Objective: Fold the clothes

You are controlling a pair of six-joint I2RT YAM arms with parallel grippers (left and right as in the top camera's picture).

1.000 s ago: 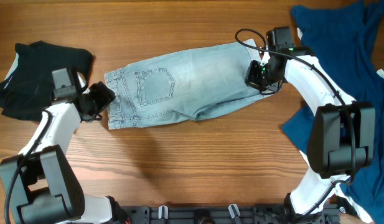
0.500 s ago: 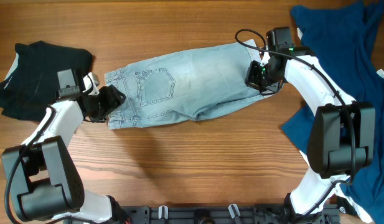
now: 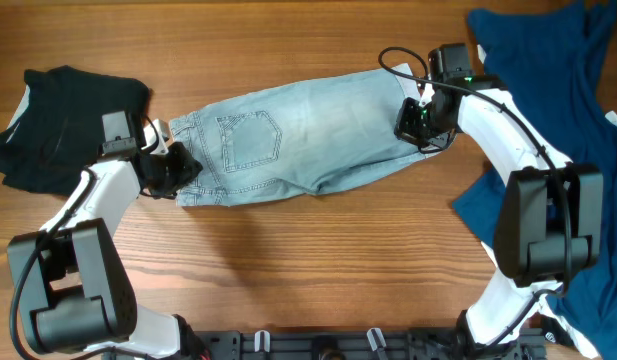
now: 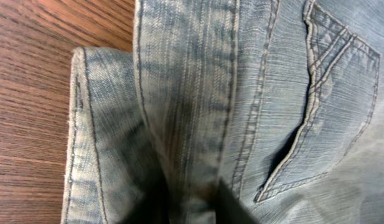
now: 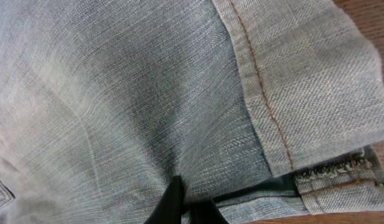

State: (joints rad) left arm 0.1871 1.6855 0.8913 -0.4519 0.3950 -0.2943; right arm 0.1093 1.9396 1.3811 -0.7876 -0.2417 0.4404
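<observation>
- Your shorts lie flat across the middle of the table, pocket side up.
- Their long axis runs left to right on a slight slant - the waistband end sits lower on the left, the leg end higher on the right.
- The waistband points toward the black garment and lies just short of it. The hem points toward the navy garment.
- 1 back pocket shows near the waistband end, its stitched point aimed at the leg end.
- Your left gripper is at the waistband end. In the left wrist view the band is doubled over and bunches down between the dark fingers, so the jaws look closed on the denim.
- Your right gripper is at the leg end, by the near corner of the hem. Its fingers are pressed together on the denim - a dark gap shows under the top layer beside them.
- The black garment lies heaped at the far left and the navy one is spread along the right edge. Neither touches the shorts.
</observation>
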